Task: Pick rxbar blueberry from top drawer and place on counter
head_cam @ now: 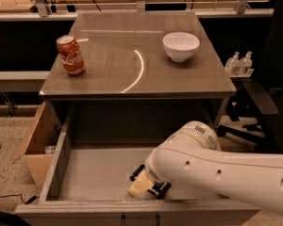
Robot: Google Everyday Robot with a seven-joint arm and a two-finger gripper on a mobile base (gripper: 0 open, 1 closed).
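The top drawer (56, 163) is pulled open below the counter (108, 74), and its grey floor is bare on the left. My gripper (144, 185) is down inside the drawer, near the front wall at the middle, at the end of the white arm (212, 166) that reaches in from the right. Dark parts show on either side of the gripper's pale tip. They are the ends of the rxbar blueberry; the gripper covers its middle on the drawer floor.
A red cola can (70, 54) stands on the counter's left and a white bowl (180, 46) on its back right. A cardboard box (35, 145) sits on the floor to the left of the drawer. A black chair (269, 98) and two small bottles (239, 62) are at the right.
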